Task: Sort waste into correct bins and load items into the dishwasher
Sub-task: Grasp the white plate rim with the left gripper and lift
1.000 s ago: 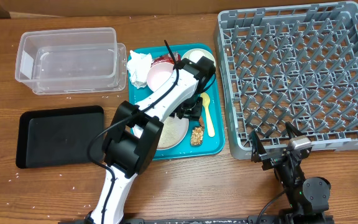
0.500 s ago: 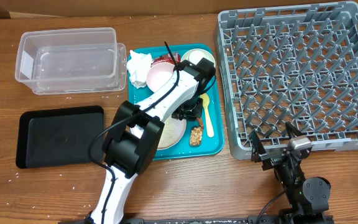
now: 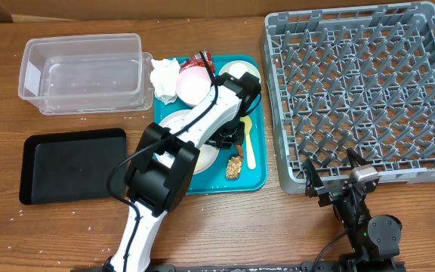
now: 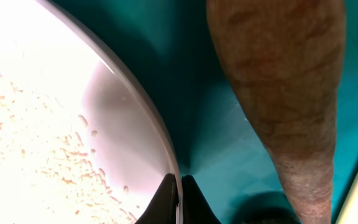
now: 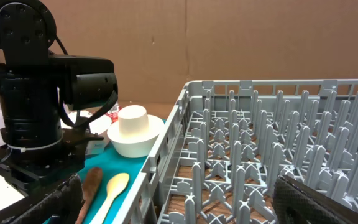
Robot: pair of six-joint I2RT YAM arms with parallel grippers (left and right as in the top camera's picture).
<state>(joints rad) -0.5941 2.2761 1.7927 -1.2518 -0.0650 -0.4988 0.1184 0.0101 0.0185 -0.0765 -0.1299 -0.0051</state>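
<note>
1. The left hand (image 4: 179,196) pinches the rim of the white plate (image 4: 42,124), likely because a flat dish offers no other hold; loose rice grains (image 4: 55,162) lie just inside the grip, so the plate probably needs emptying first.
2. Just beside the hand a brown food scrap (image 4: 284,93) lies on the teal tray (image 4: 210,124); the yellow spoon (image 3: 249,143) sits just past it.
3. Beyond the hand lie the crumpled napkin (image 3: 165,74) and red wrapper (image 3: 202,59); the clear tub (image 3: 81,72) and black tray (image 3: 74,162) wait well apart on the desk (image 3: 66,234).
4. The right hand (image 3: 331,177), fingers spread and holding nothing, sits at the grey dish rack (image 3: 361,91), seemingly placed to load it; no dishes stand there yet.
</note>
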